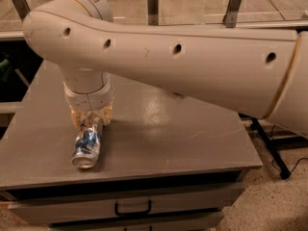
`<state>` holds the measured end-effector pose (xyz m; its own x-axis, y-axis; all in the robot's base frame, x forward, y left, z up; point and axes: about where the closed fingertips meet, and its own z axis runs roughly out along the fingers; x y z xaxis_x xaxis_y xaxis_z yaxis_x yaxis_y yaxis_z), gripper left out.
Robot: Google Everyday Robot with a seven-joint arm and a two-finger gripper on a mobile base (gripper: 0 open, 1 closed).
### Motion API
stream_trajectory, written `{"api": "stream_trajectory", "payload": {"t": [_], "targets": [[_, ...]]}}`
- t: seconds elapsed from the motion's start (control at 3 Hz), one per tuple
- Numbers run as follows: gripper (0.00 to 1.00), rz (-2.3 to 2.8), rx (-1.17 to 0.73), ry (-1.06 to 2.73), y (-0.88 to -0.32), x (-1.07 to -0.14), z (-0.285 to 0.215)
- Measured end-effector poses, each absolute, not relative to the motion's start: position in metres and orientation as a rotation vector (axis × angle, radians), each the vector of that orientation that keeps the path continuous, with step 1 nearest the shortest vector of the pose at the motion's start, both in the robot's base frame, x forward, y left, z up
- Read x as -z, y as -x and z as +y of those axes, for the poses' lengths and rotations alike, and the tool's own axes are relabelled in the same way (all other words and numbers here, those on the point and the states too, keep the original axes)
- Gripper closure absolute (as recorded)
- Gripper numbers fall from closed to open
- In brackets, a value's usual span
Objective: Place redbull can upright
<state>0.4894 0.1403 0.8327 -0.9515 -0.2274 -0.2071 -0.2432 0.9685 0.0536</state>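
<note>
The redbull can (pixel 87 146) lies on its side near the front left of the grey cabinet top (pixel 173 138), silver end towards the camera. My gripper (pixel 91 120) points down at the can's far end. Its tan fingers (pixel 106 113) are drawn in against both sides of that end. The can rests on the surface. The large white arm (pixel 168 57) spans the view above and hides the back of the cabinet top.
The cabinet has a front drawer with a dark handle (pixel 132 209). Its front edge is just below the can. A black stand leg (pixel 272 148) is on the floor at the right. A glass railing (pixel 154 6) runs behind.
</note>
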Motion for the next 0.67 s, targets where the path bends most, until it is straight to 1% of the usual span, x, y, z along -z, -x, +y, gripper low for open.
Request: {"api": "stream_trajectory", "payload": {"t": [0.33,0.67], "targets": [[1.00,2.831,-0.142,0.425,-0.513,-0.849,0.138],[1.00,2.603,-0.245,0.485,-0.583,-0.896,0.122]]}}
